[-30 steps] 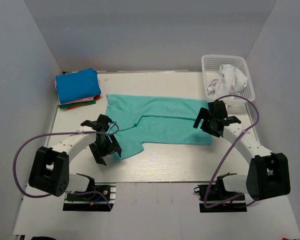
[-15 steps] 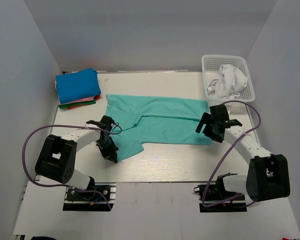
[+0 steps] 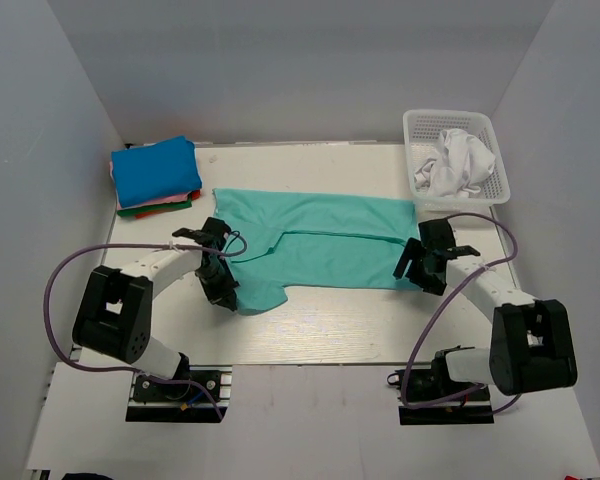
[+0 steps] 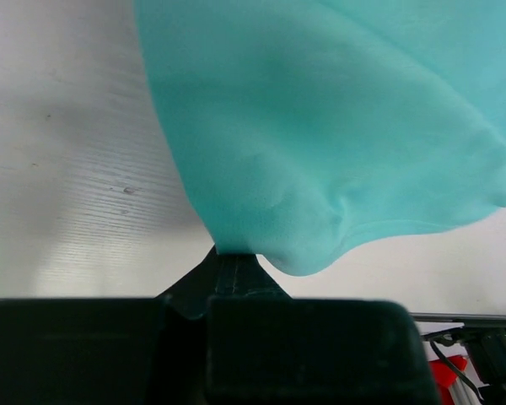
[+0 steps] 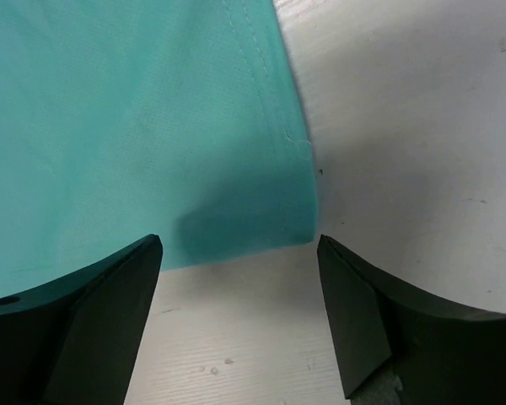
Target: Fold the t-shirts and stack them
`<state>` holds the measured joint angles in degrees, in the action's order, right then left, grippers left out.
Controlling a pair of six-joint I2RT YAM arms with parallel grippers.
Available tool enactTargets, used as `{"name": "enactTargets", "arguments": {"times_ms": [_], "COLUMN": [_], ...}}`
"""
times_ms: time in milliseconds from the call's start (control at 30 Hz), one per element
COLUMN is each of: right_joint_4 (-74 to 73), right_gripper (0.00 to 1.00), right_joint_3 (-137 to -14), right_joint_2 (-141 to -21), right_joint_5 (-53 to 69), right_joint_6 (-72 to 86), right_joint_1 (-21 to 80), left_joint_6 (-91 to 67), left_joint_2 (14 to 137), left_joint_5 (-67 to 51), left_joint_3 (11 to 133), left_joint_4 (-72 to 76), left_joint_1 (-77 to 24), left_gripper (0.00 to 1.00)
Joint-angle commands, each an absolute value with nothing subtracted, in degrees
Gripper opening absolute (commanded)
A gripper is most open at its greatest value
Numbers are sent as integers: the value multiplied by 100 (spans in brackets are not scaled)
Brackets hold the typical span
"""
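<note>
A teal t-shirt lies spread across the middle of the table. My left gripper is shut on its near left edge; in the left wrist view the teal cloth runs out from the closed fingertips. My right gripper stands open at the shirt's near right corner, a dark finger on each side, the cloth between them not yet gripped. A stack of folded t-shirts, blue on top, sits at the back left.
A white basket at the back right holds a crumpled white garment. Grey walls close in the table on three sides. Both arm bases and purple cables sit at the near edge.
My left gripper closed on the shirt's near left edge and shifted slightly right and back. The right gripper dropped toward the near right corner and began narrowing.
</note>
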<state>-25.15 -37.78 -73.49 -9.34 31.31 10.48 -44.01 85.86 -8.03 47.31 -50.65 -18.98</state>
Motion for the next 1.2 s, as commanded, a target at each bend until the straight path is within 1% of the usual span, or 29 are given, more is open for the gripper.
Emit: {"name": "enactTargets", "arguments": {"times_ms": [0, 67, 100, 167, 200, 233, 267, 333, 433, 667, 700, 733, 833, 967, 1100, 1167], "right_joint_4": [-2101, -2074, -2074, -2083, -2083, -2092, -2083, -2022, -2204, -2672, -2681, -2872, -3005, -3050, -3137, -3155], "right_gripper": [79, 74, 70, 56, 48, 27, 16, 0, 0, 0, 0, 0, 0, 0, 0, 0], "right_joint_3": [-3691, -3726, -3718, -3674, -3665, -3665, -3674, -3717, -4014, -5017, -5097, -5454, -5808, -6266, -6836, -7021], "right_joint_2": [-7602, -7751, -7822, -7840, -7770, -7770, -7726, -7534, -7471, -7918, -7945, -8172, -8419, -8797, -9218, -9412], "right_joint_5": [-722, -642, -676, -659, -659, -624, -650, -720, -677, -677, -677, -694, -835, -966, -993, -993], "right_joint_6": [3217, 3225, 3226, 3243, 3243, 3234, 3252, 3191, 2963, 2655, 2619, 2541, 2523, 2479, 2496, 2505], "right_joint_1": [993, 976, 967, 941, 958, 949, 941, 932, 940, 949, 941, 940, 923, 896, 826, 809], "left_joint_6": [-4290, -4289, -4289, -4237, -4236, -4236, -4236, -4236, -4131, -4008, -4008, -4008, -3955, -3955, -3807, -3666], "left_joint_2": [8490, 8490, 8490, 8543, 8543, 8595, 8596, 8648, 8771, 9140, 9315, 9638, 9886, 10572, 11257, 11407], "left_joint_5": [-887, -888, -705, -598, -537, -536, -536, -379, -316, -256, -203, -124, -9, 394, 676, 677], "left_joint_3": [5000, 5115, 5237, 5448, 5510, 5563, 5624, 5861, 6318, 7539, 7698, 8195, 8734, 9840, 10694, 10870], "left_joint_4": [-5150, -5203, -5342, -5475, -5536, -5615, -5616, -5800, -5862, -5757, -5757, -5757, -5810, -6073, -6196, -6039], "left_joint_1": [-1916, -1916, -1916, -1916, -1916, -1916, -1916, -1916, -1916, -1784, -1784, -1784, -1784, -1671, -1512, -1512], "left_gripper": [0, 0, 0, 0, 0, 0, 0, 0, 0, 0, 0, 0, 0, 0, 0, 0]}}
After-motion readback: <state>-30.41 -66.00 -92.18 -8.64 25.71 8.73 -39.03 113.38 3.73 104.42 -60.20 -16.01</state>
